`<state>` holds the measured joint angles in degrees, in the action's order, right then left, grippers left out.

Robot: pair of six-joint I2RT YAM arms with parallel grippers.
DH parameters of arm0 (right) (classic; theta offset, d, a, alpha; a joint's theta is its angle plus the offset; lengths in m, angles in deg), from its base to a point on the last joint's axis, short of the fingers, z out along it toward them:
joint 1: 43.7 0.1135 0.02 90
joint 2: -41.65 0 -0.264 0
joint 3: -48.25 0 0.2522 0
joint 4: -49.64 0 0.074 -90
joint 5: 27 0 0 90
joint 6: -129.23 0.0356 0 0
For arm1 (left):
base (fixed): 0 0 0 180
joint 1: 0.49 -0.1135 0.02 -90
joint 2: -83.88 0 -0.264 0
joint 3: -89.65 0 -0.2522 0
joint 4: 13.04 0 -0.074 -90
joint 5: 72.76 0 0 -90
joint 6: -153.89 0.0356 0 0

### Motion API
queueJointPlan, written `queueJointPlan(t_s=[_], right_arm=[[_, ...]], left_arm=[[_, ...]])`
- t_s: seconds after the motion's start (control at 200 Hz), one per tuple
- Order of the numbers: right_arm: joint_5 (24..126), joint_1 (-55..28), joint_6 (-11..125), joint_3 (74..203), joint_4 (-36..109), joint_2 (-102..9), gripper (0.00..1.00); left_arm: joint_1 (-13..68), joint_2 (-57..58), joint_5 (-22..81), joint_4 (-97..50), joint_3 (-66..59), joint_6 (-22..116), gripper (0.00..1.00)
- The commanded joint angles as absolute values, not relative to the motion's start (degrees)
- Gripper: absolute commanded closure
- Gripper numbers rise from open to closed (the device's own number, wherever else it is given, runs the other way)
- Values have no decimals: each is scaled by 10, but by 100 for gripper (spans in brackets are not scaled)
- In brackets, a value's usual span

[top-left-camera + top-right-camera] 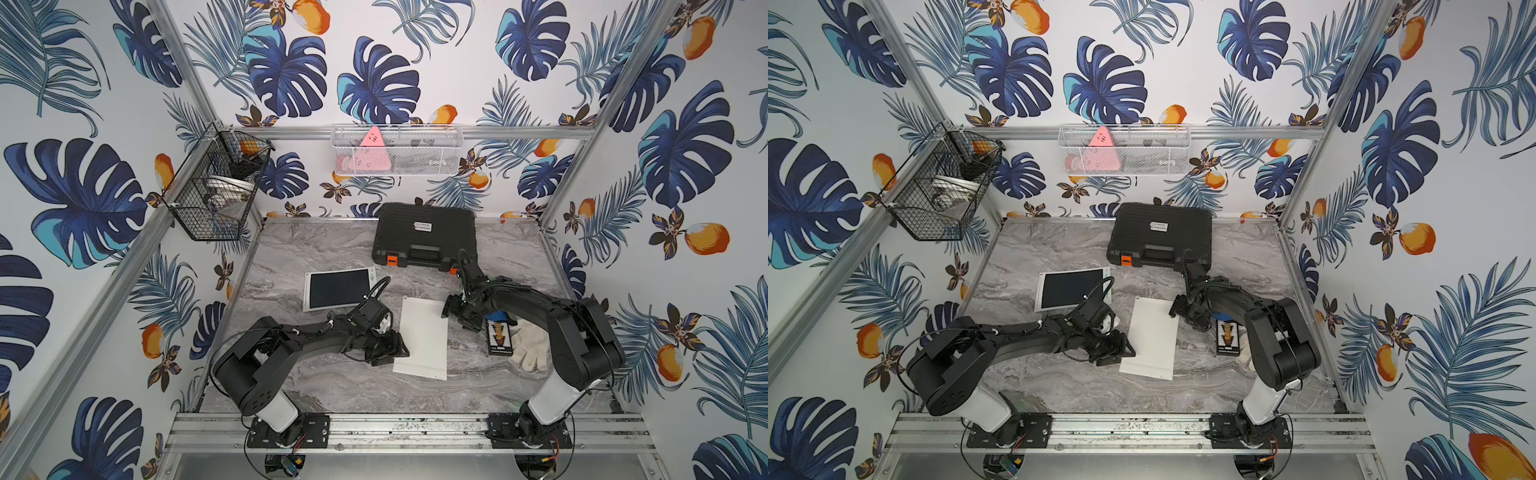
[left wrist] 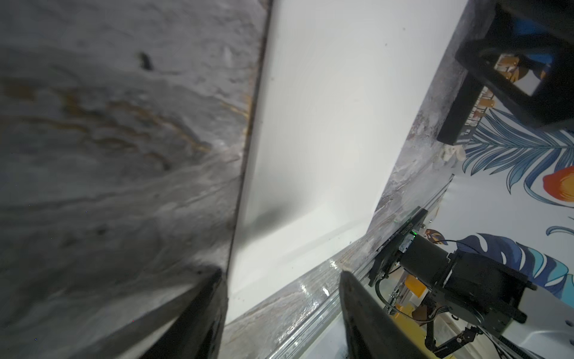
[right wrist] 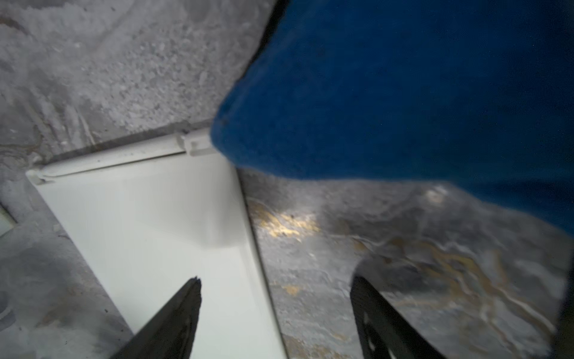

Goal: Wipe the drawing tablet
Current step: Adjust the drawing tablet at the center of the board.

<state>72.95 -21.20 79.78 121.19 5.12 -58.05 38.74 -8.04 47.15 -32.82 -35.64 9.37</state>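
A black wire basket (image 1: 208, 195) is hanging on the left wall. On the marble table (image 1: 291, 257), left of centre, the drawing tablet (image 1: 338, 289) is lying flat with its dark screen facing up, and nothing is touching it. Just nearer than it, the left gripper (image 1: 392, 349) is sitting low at the left edge of a white flat panel (image 1: 422, 336). In the left wrist view its fingers (image 2: 192, 317) are standing apart with nothing clamped between them, and the panel's near corner is showing in the gap. The right gripper (image 1: 451, 309) is hovering at the panel's far right corner. In the right wrist view its fingers (image 3: 174, 320) are spread wide, one over the panel and one over bare marble, gripping nothing. A blue cloth (image 3: 403, 93) is filling that view just beside the panel's clipped edge. Further right, a black card (image 1: 498, 338) and a white glove (image 1: 532, 345) are lying side by side under the right arm. A black case (image 1: 424, 232) is resting closed at the back
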Motion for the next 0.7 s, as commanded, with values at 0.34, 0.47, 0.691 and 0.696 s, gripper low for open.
queueJointPlan(t_s=[0.34, 0.47, 0.691, 0.696], right_arm=[[881, -154, 781, 1281, 93, -683, 24], [926, -141, 772, 1281, 99, -694, 24], [927, -120, 762, 1285, 93, -675, 24], [924, -120, 762, 1285, 93, -672, 24]], left_arm=[[497, -185, 439, -297, -301, 46, 35], [508, -214, 434, -298, -276, 49, 35], [508, -230, 410, -326, -254, 60, 35], [508, -229, 409, -326, -254, 60, 35]])
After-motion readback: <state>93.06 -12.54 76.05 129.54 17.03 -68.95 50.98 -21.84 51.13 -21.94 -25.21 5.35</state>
